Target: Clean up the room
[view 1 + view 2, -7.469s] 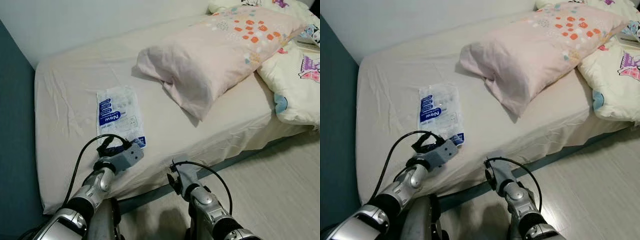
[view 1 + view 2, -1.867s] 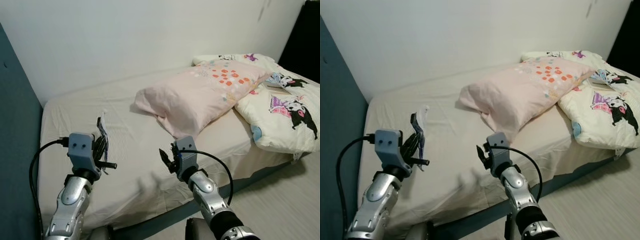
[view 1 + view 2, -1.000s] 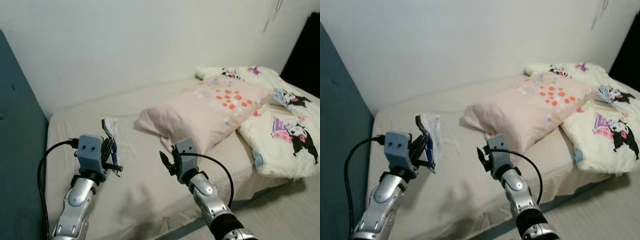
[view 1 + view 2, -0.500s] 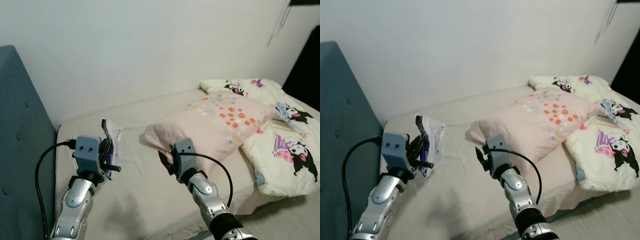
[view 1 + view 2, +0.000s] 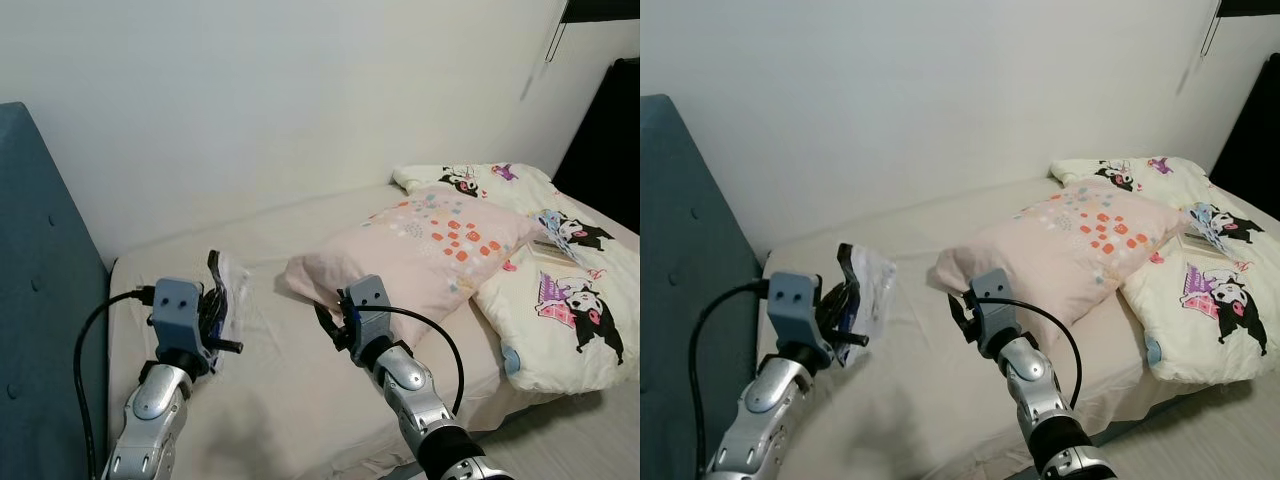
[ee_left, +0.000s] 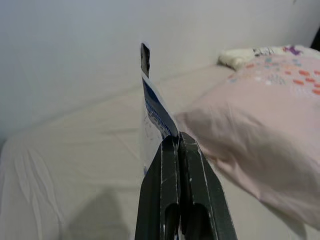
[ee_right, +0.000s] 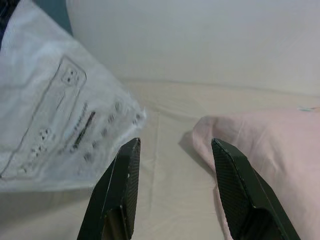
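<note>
A flat white plastic packet with blue print point(image 5: 866, 297) hangs in the air above the head end of the bed, on the left. My left gripper point(image 5: 218, 303) is shut on its edge; the left wrist view has the two fingers point(image 6: 172, 165) pressed together on the packet point(image 6: 154, 112). My right gripper point(image 5: 959, 309) hovers open over the middle of the cream bed sheet point(image 5: 290, 380), beside the packet and apart from it. Between its spread fingers point(image 7: 123, 185) I see the sheet, with the packet point(image 7: 55, 130) to one side.
A pink dotted pillow point(image 5: 425, 240) lies across the bed just right of my right gripper. A cartoon-print quilt point(image 5: 565, 310) is bunched at the far right. A teal padded headboard point(image 5: 40, 320) stands on the left, a white wall behind, a dark opening point(image 5: 605, 125) at the right.
The packet lay flat on the sheet earlier; my left gripper now holds it up in the air. The camera has risen and shifted; over the last second both arms keep moving.
</note>
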